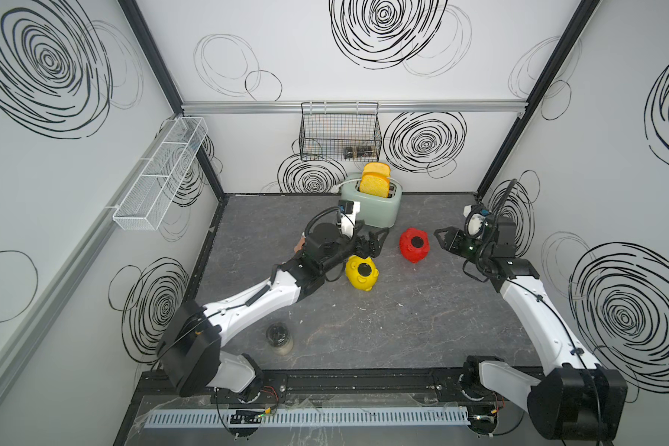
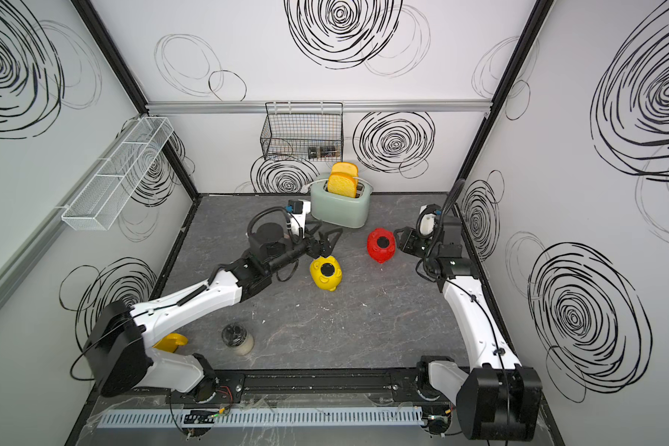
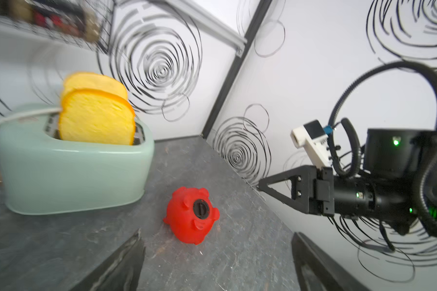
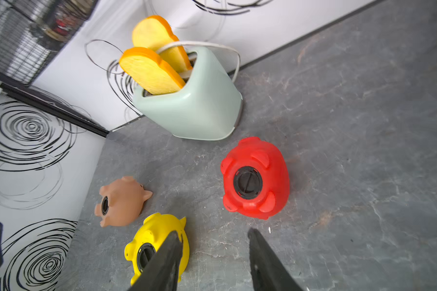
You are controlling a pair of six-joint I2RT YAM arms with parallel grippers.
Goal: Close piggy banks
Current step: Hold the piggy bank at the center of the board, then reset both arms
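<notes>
Just in front of the toaster (image 1: 377, 212), the red piggy bank (image 4: 275, 161) lay belly-up, its black plug (image 4: 247, 182) apparently seated. The right gripper (image 4: 213, 233) and left gripper (image 3: 216, 235) gaped empty near the toaster. Backing straight off without nudging the bank seemed wisest.

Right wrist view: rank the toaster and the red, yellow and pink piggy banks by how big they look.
1. toaster: clearly largest.
2. red piggy bank and yellow piggy bank: look alike. The red one is nearer the camera and the yellow one partly covered, so I won't rank them.
3. pink piggy bank: smallest.
</notes>
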